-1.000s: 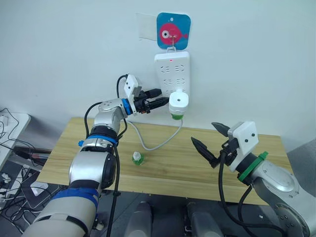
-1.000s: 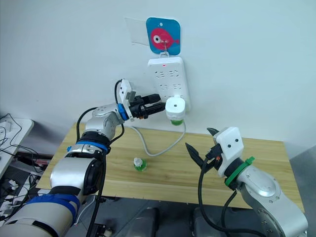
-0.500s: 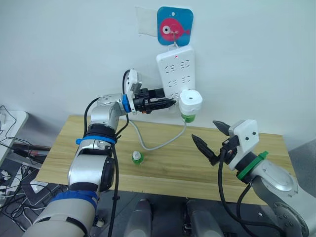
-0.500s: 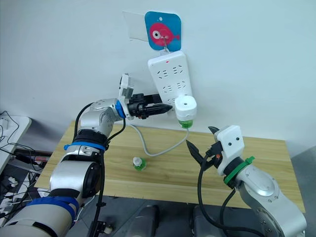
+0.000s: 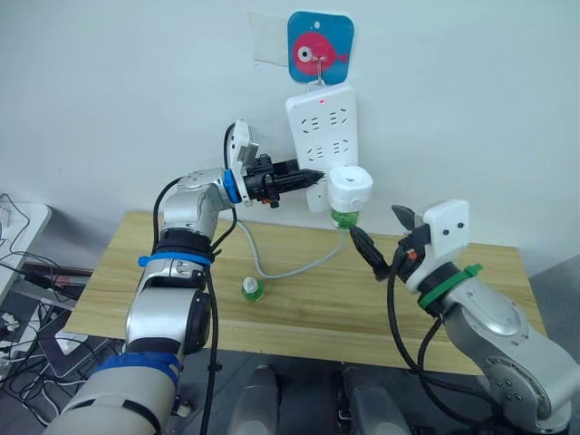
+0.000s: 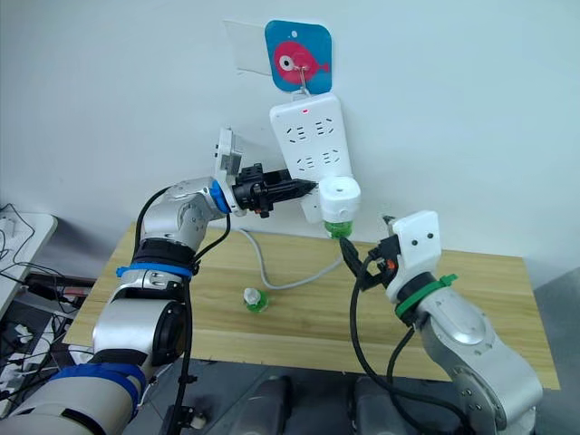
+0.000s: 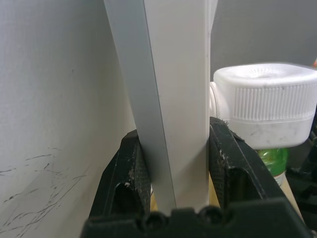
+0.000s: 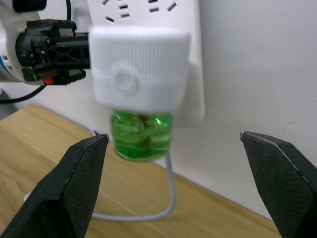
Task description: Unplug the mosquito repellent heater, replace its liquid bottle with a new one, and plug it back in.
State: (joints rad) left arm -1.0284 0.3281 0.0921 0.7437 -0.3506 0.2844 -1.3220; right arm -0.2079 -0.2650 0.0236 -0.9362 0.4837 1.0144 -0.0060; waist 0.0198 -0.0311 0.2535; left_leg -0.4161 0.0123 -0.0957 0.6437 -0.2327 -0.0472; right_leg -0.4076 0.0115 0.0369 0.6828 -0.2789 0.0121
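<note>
The mosquito repellent heater (image 5: 349, 188), a white rounded unit, is plugged into the lower right of a white power strip (image 5: 322, 127) on the wall. Its green liquid bottle (image 8: 142, 135) hangs under it. My left gripper (image 7: 173, 144) is shut on the strip's side edge just left of the heater, one finger (image 7: 126, 163) behind the strip and one in front. My right gripper (image 8: 173, 136) is open just below and in front of the heater, with the bottle in line between its fingers (image 8: 84, 183) and nothing touching. A second small green bottle (image 5: 252, 289) with a white cap stands on the wooden table (image 5: 299, 308).
The strip hangs from a hook on a blue fish sticker (image 5: 320, 47). Its grey cable (image 5: 272, 267) droops onto the table behind the spare bottle. A low white stand with tangled cables (image 5: 18, 245) sits off the table's left end.
My right gripper has edged slightly closer, to just under the heater. The left gripper has moved up a little and closed on the strip's edge.
</note>
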